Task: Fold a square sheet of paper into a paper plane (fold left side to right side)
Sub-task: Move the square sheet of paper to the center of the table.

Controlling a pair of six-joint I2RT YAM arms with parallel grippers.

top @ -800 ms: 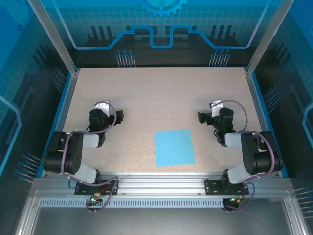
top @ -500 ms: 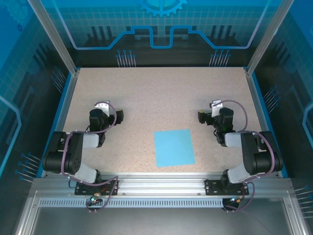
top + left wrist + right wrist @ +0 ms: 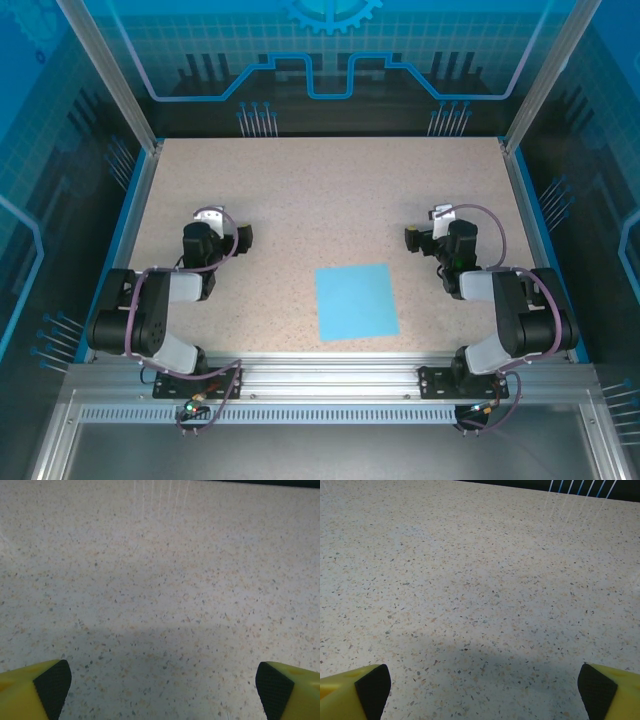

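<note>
Simply square sheet [image 3: 357, 301] on speckled tabletop [image 3: 330, 195].

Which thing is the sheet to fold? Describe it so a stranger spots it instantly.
Start at the speckled beige tabletop and look toward its near edge, slightly right of centre. The square sheet of paper lies flat there, unfolded, nearer the right arm. It is the one plain light-blue patch among beige speckles.

The top camera sits high behind the arm bases, looking down and forward over the whole tabletop [image 3: 330, 190]. Each wrist camera rides low and close to that same speckled surface, facing ahead past the left gripper [image 3: 162, 682] or the right gripper [image 3: 483, 685].
</note>
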